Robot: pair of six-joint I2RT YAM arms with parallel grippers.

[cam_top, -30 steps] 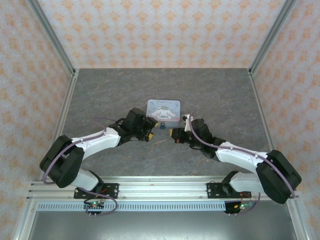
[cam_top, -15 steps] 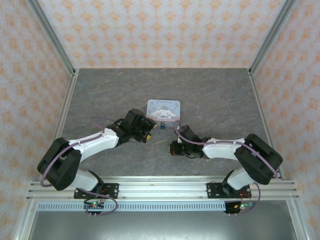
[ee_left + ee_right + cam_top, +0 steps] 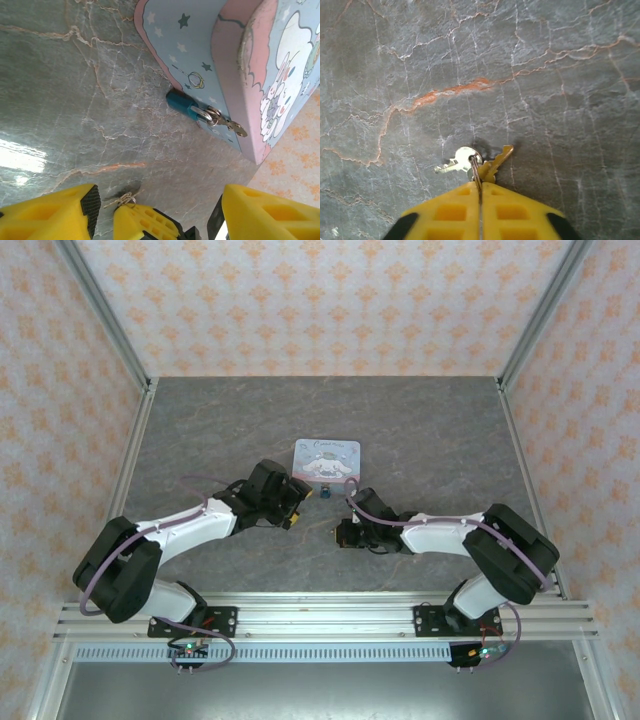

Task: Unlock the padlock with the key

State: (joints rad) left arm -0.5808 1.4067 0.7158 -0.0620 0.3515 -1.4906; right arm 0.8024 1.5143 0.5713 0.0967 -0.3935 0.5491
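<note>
1. Two arms, the left arm (image 3: 185, 525) and the right arm (image 3: 450, 533), extend inward over the grey veined table (image 3: 440, 430). Their tips are near each other in front of the tin.
2. Tin (image 3: 326, 459): pale blue with a pink edge and a white cartoon figure on the lid. It sits mid-table.
3. Padlock (image 3: 181, 103): small, with a teal-blue body and a silvery shackle passed through the tin's hasp (image 3: 227, 124). The body lies on the table against the tin's near wall.
4. Left gripper (image 3: 157, 197): its yellow fingers (image 3: 50, 215) stand wide apart with nothing between them. It is aimed at the padlock, near it but not touching.
5. Right gripper (image 3: 480, 189): its yellow fingers (image 3: 450, 212) are pressed together, pinching a thin key ring (image 3: 475, 167).
6. Key (image 3: 451, 165): tiny and silvery, strung on the key ring just ahead of the right fingertips. Whether it rests on the table or hangs just above it, I cannot tell. It is apart from the padlock, on the side nearer the arm bases.
7. Second key (image 3: 498, 159): brassy, on the same ring, angled away from the silvery one.
</note>
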